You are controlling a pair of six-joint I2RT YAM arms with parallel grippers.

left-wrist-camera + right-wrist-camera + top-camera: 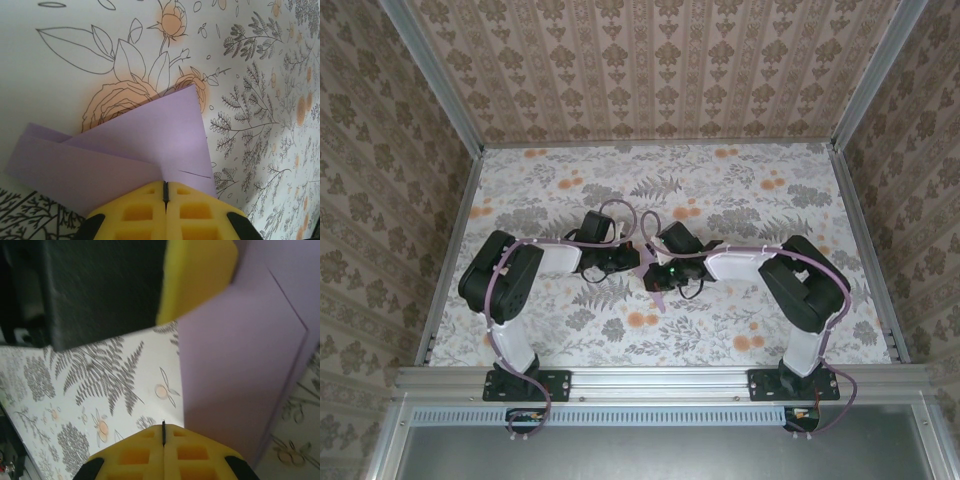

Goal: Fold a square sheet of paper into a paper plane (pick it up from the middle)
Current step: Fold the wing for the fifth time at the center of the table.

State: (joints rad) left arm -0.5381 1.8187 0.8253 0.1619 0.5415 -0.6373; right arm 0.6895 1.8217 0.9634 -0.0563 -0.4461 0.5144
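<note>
Left wrist view: the sheet of paper (145, 135), part-folded in overlapping layers, is pinched at its near edge by the left gripper (165, 191) over the floral tabletop (260, 100). The right gripper (163, 432) is pressed closed beside the sheet; a hold cannot be confirmed. Mid-fold is judged; next, a flap must be aligned and creased.

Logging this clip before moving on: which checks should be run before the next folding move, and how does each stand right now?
1. Is the left gripper shut on the folded paper? Ok.
2. Is the right gripper shut? Ok. Does it pinch the paper? Cannot tell.
3. Are a first fold and overlapping layers present? Ok.
4. Has the paper reached a slim dart shape? Not ok, it is a broad folded piece.
5. Is the paper lifted off the tabletop? Cannot tell.
6. Do both grippers meet at the paper, mid-table? Ok.
</note>
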